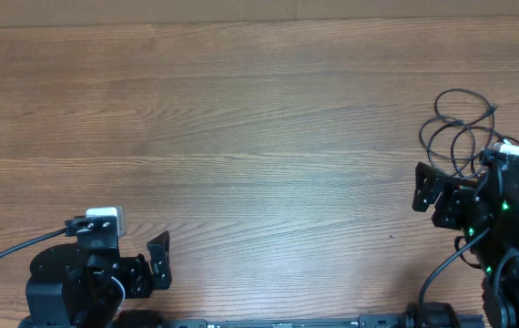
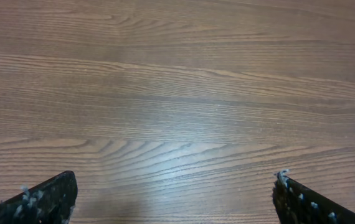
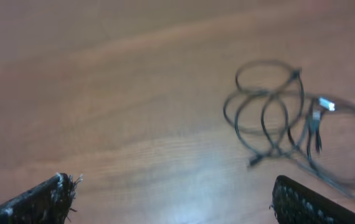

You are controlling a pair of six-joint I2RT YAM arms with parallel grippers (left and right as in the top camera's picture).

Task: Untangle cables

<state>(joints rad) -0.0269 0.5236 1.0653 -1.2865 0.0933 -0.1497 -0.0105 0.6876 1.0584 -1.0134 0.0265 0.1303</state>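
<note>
Thin black looped cables [image 1: 458, 121] by wooden table's [image 1: 259, 118] right edge, just beyond right gripper [image 1: 431, 196], nearer arm. Both right and left gripper [image 1: 157, 260] wide, empty.

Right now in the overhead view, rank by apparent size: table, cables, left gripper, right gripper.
1. table
2. cables, taken as one tangle
3. left gripper and right gripper: look alike, not ranked

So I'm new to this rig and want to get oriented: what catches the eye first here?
A tangle of thin black cables lies in loops on the right side of the table, just beyond the right gripper. Both grippers are open and empty; the left gripper sits at bottom left.
</note>
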